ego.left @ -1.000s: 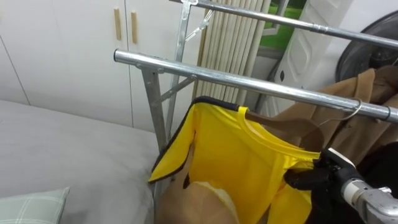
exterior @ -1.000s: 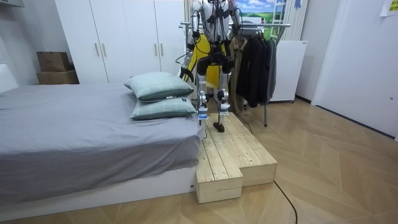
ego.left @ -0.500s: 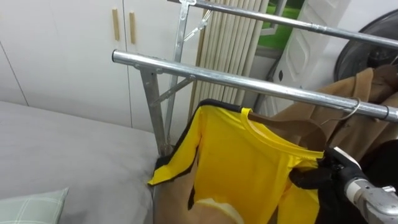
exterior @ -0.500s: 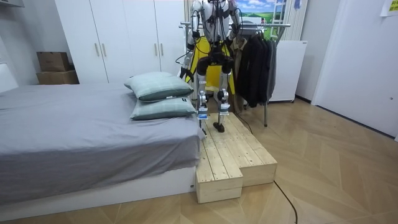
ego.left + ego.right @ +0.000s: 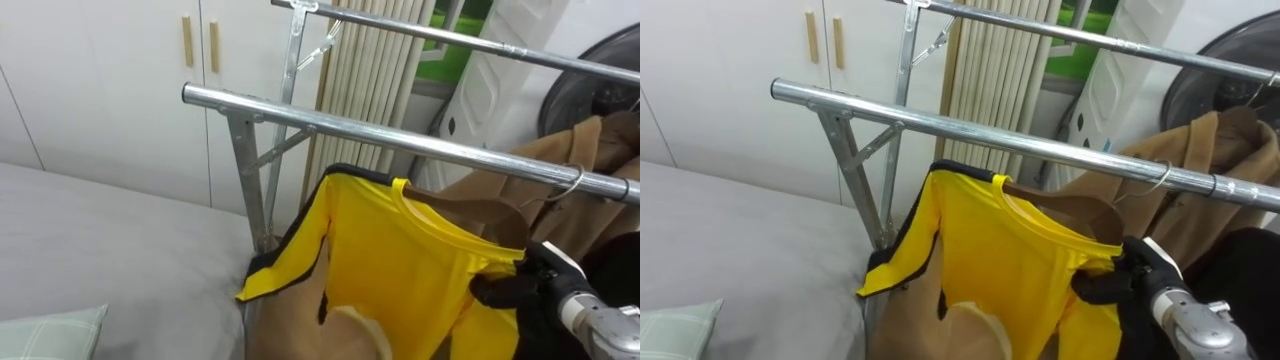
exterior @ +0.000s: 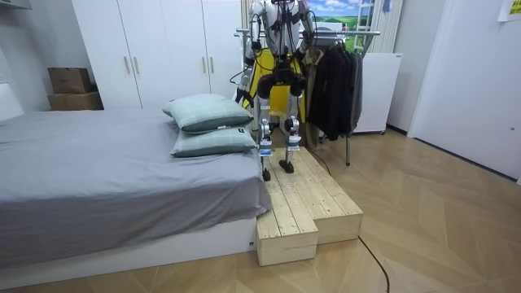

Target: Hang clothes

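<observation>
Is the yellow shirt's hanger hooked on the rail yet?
Cannot tell: its hook overlaps the rail, while the right hand grips the yellow shirt.

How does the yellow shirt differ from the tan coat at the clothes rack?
The yellow shirt is bright with black trim; the tan coat is plain. The right hand grips the yellow shirt at its shoulder, while nothing touches the tan coat. The yellow shirt sits near the end post of the rack, the tan coat farther to the robot's right. Both are garments at the same rack.

Shirt (image 5: 400,265) under rail (image 5: 400,138), bed (image 5: 100,230) left
</observation>
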Tool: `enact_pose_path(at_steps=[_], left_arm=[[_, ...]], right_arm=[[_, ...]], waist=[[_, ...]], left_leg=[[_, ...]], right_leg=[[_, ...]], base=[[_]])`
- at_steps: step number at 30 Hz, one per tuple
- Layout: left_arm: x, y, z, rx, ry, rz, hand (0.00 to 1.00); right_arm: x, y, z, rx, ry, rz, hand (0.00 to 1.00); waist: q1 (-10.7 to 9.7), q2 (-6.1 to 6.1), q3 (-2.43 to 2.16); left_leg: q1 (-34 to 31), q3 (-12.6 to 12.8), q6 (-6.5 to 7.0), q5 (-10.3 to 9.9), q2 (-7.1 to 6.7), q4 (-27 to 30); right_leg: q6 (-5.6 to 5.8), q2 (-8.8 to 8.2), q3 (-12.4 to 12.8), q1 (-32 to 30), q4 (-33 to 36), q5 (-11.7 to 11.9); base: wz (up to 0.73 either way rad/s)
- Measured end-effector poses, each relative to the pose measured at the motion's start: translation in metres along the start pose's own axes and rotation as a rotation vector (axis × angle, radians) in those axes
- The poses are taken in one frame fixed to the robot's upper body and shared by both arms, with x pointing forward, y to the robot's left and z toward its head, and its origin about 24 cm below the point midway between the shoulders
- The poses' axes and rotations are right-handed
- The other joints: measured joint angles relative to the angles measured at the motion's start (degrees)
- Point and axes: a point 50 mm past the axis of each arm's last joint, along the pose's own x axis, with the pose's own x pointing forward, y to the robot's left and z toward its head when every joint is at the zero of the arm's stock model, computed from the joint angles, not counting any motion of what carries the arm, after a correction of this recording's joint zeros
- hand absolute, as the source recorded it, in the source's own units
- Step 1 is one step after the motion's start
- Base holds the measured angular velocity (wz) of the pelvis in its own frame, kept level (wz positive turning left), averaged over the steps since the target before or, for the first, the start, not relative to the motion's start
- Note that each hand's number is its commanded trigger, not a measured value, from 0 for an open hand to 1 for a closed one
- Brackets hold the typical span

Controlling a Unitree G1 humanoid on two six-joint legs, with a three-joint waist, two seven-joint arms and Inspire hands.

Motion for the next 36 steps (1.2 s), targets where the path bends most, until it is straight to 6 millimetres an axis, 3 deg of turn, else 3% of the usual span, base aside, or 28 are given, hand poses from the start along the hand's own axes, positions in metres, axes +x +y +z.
enact_pose_path(at_steps=[5,6,8,9,20,36], left_arm=[[0.0,0.0,-0.001,0.002,0.001,0.0,0.0],[0.0,0.0,-0.001,0.002,0.001,0.0,0.0],[0.0,0.0,-0.001,0.003,0.002,0.0,0.0],[0.0,0.0,-0.001,0.003,0.002,0.0,0.0],[-0.001,-0.001,-0.002,0.009,0.007,0.0,0.0],[-0.001,-0.003,-0.002,0.008,0.008,-0.023,0.0]], right_arm=[[0.0,-0.001,-0.002,-0.002,0.007,-0.022,1.0],[0.0,-0.001,-0.002,-0.002,0.007,-0.024,0.78],[0.0,-0.001,-0.002,-0.002,0.008,-0.028,0.15],[0.0,-0.001,-0.002,-0.002,0.008,-0.028,0.0],[-0.002,-0.002,-0.017,0.01,0.063,-0.038,0.0],[-0.006,-0.001,-0.028,0.028,0.066,-0.049,0.0]], waist=[[-0.4,0.14,-0.04],[-0.4,0.15,-0.04],[-0.4,0.2,-0.06],[-0.4,0.25,-0.09],[-1.1,0.6,-0.24],[-1.2,1.5,0.0]], left_leg=[[0.2,-0.2,0.0,0.0,-0.01,0.0],[0.2,-0.2,0.0,0.0,-0.01,0.0],[0.2,-0.3,0.0,0.0,-0.01,0.0],[0.2,-0.3,0.0,0.0,0.0,0.0],[0.8,-1.1,0.0,0.0,0.0,0.0],[1.8,-0.9,-0.01,0.0,0.01,-0.1]], right_leg=[[0.0,-0.07,-0.2,0.4,-0.2,0.0],[0.0,-0.08,-0.2,0.4,-0.2,0.0],[0.0,-0.08,-0.3,0.4,-0.2,0.0],[0.0,-0.08,-0.3,0.5,-0.3,0.0],[-0.06,-0.18,-1.0,1.5,-0.8,-0.1],[-0.06,-0.12,-0.7,2.3,-0.8,-0.1]], base=[[0.01],[0.0],[0.0],[0.0],[0.04],[0.0]])
